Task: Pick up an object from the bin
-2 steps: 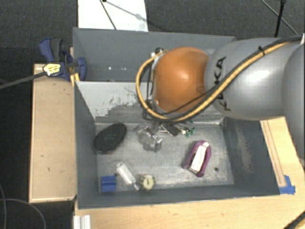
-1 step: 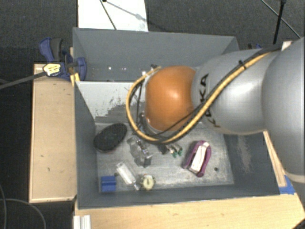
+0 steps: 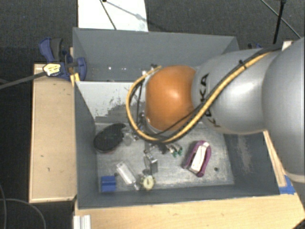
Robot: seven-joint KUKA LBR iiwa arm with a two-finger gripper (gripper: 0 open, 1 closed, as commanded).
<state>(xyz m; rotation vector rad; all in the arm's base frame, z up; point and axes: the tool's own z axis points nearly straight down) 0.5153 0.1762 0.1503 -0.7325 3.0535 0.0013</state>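
Grey metal bin floor (image 3: 224,171): fingers (image 3: 152,163), spread or closed I cannot tell, may knock the small pale round disc (image 3: 148,182) aside

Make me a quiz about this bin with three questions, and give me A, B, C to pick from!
1. Where is the small blue block?
A) in the lower-left corner of the bin, as the view shows it
B) by the far wall
C) outside, on the cardboard

2. What colour is the oval thing at the left?
A) red
B) black
C) yellow

3. How is the purple-and-white thing?
A) hanging in the air
B) lying on the bin floor
C) leaning on the rim

Answers:
1 A: it sits by the near wall, at the left end.
2 B: it is dark all over.
3 B: it rests on the floor, apart from the other things.
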